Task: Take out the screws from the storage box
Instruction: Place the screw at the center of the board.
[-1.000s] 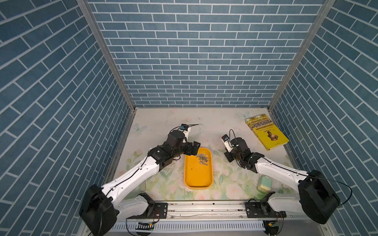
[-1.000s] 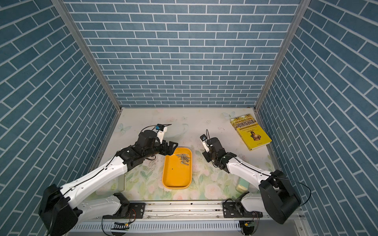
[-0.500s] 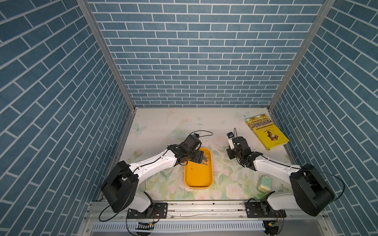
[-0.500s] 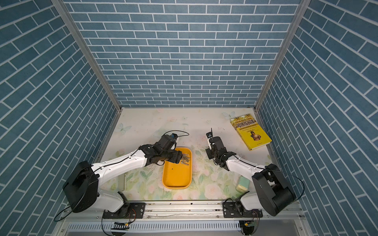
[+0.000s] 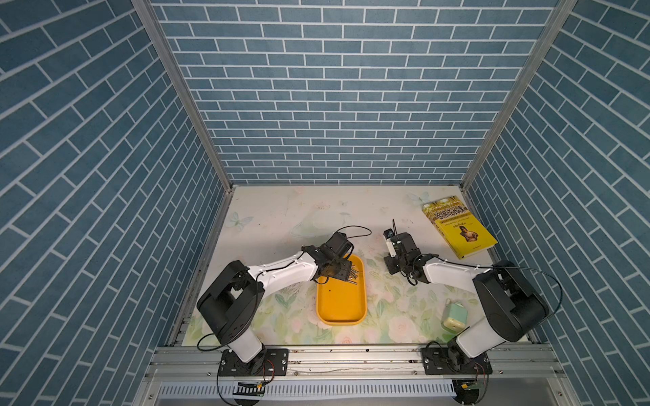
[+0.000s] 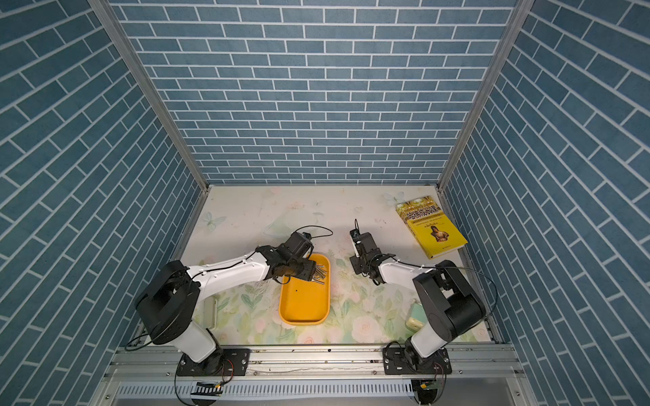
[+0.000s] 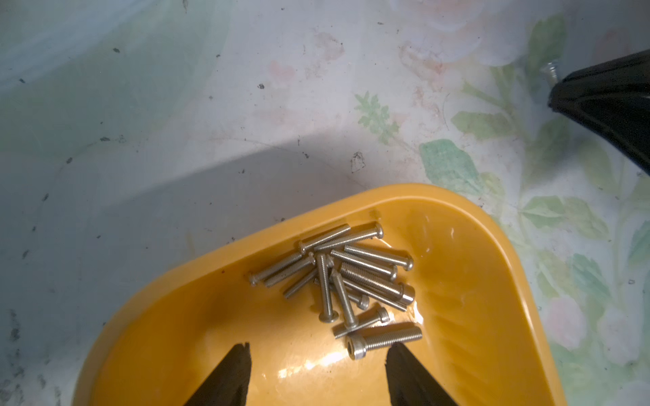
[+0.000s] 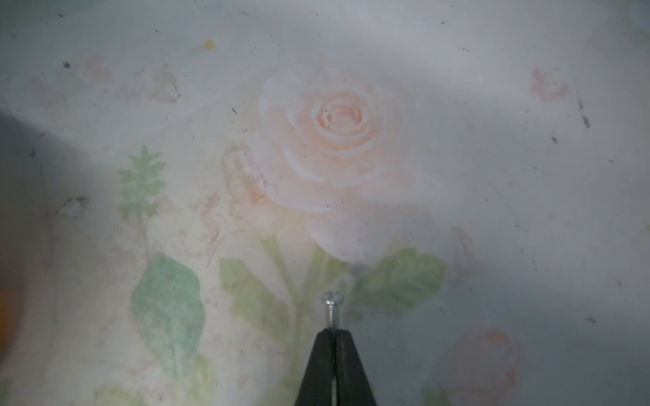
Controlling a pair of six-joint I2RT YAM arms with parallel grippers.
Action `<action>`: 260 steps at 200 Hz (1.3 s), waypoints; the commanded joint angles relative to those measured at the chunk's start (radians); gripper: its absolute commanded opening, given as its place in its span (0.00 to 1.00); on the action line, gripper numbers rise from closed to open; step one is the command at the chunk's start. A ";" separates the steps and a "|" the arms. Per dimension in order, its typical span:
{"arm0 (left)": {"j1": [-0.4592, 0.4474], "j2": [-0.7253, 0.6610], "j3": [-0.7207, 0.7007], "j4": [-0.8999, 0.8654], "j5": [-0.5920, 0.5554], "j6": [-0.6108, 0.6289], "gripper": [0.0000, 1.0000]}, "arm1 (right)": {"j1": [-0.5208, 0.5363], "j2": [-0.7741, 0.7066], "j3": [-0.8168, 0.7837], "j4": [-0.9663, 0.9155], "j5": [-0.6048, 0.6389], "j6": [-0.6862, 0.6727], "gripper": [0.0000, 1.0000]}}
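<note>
**Item:** screws. Qty approx a dozen, silver-grey, heaped w/ shanks crossing.

**Loc:** inside storage box, at the end farthest from the arm bases. I see no screws on the rest of the box floor. Box sits on bench, between the two arms.

**Left tool**: spread, nothing between the fingers, low over the box floor, aimed at the heap. I read this as the approach for the next pick.

**Key relation:** socket-head screw lies at the heap's near edge, just ahead of the fingertips. Its long axis runs approx along the tip-to-tip line, not across it. Head end faces the gap; threaded end passes just in front of one finger. My judgement: shutting as-is would catch it end-on or shove it, so the wrist needs a turn first.

**Right tool**: pressed together, pinching a single screw by the shank, head proud, over bench beside the box.

**Nearer arm:** left, so the pick is its job.
</note>
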 commanded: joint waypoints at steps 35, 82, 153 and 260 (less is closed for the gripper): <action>-0.012 -0.014 -0.009 -0.006 -0.046 -0.005 0.65 | -0.008 0.113 0.093 -0.099 -0.069 -0.017 0.00; -0.012 -0.015 -0.015 -0.009 -0.050 0.001 0.65 | -0.018 0.107 0.087 -0.095 -0.084 -0.016 0.07; -0.012 0.019 0.003 -0.016 -0.055 0.007 0.61 | -0.018 -0.059 -0.030 0.003 -0.084 -0.023 0.26; -0.012 0.146 0.070 0.014 -0.032 0.029 0.52 | -0.040 -0.461 -0.285 0.224 -0.143 -0.028 0.37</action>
